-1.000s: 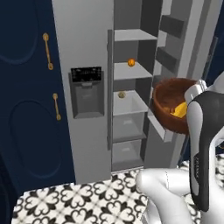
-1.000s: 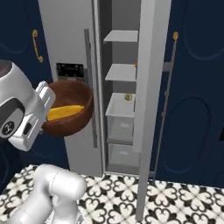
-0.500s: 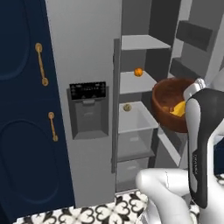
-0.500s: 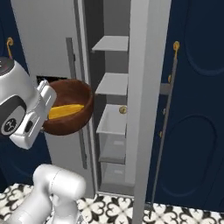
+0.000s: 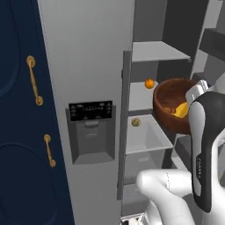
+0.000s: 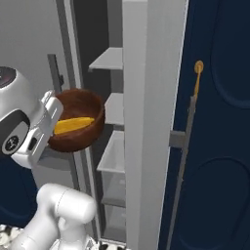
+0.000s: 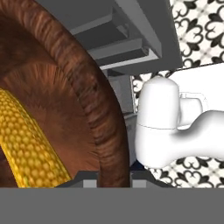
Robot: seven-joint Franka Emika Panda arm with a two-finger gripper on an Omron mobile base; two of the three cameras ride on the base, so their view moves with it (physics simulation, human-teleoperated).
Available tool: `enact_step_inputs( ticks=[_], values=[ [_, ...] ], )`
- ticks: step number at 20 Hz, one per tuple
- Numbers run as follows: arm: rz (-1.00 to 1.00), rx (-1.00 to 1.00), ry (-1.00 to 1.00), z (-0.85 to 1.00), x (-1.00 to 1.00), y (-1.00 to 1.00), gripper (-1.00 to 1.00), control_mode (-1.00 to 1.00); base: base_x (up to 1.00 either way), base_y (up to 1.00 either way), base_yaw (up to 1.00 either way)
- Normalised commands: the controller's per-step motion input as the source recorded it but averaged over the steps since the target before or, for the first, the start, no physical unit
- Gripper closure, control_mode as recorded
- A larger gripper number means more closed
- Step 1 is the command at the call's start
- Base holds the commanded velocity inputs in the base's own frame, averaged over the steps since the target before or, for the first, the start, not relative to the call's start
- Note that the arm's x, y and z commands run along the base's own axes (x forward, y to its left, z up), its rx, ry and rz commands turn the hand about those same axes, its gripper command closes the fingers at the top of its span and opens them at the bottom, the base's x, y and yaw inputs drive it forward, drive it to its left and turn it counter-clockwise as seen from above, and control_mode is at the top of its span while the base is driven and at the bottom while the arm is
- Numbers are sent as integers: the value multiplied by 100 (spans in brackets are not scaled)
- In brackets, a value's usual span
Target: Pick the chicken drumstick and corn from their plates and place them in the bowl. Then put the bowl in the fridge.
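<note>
My left base camera looks forward from behind the arm, close to the fridge [image 5: 94, 66] door. My right base camera faces the same open shelves. Both share the bowl [image 5: 171, 110]. My hand camera sits against the bowl's wall, looking floorward.

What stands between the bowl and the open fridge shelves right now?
Nothing visible blocks it. The gripper holds the bowl by its rim in front of the open fridge. A small orange item sits on the shelf beside it, and a round one below.
</note>
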Motion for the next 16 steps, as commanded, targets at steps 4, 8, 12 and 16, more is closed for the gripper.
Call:
enact_step_inputs(
  ticks=[4,8,12,16],
  values=[
    [0,0,0,0,0,0,100,100,26,-25,6],
    [0,0,0,0,0,0,100,100,46,-17,3],
    [0,0,0,0,0,0,100,100,70,-14,-1],
    [0,0,0,0,0,0,100,100,57,-33,0]
  ],
)
